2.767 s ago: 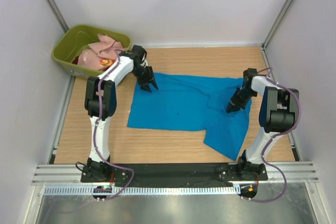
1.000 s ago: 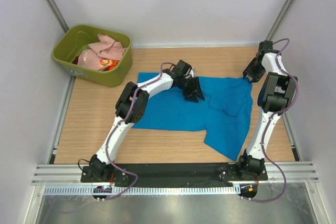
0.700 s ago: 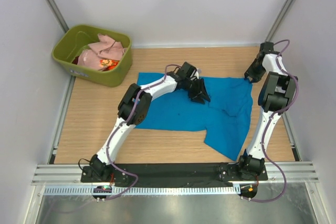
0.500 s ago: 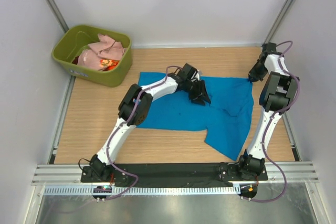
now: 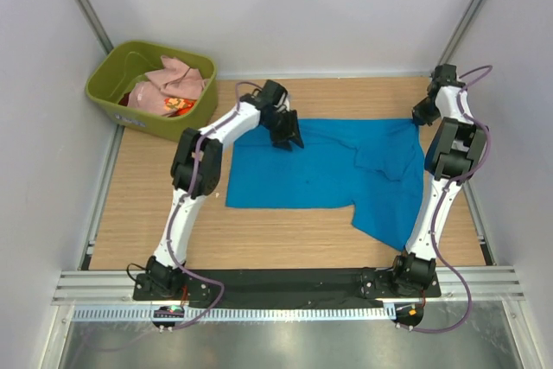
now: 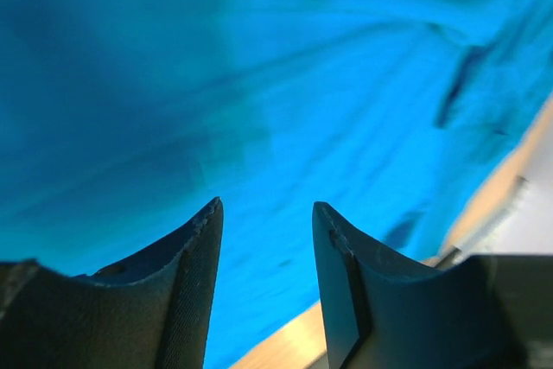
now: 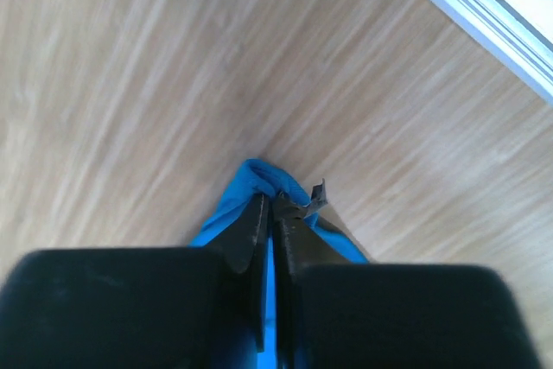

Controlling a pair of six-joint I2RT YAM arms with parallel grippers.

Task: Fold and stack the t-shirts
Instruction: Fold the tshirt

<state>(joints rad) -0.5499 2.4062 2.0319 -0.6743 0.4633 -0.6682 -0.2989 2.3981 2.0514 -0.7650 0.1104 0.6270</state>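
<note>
A corner of the plain bright blue cloth t-shirt [image 5: 315, 170] is clamped between the fingers of the right claw [image 7: 275, 203]. The left claw [image 6: 263, 212] is seen with fingers apart, the shirt spread just beneath it.

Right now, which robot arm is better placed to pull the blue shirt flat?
Probably the right one. The right gripper is shut on a corner of the blue t-shirt, so it can tug. The left gripper is open above the cloth, gripping nothing.
</note>
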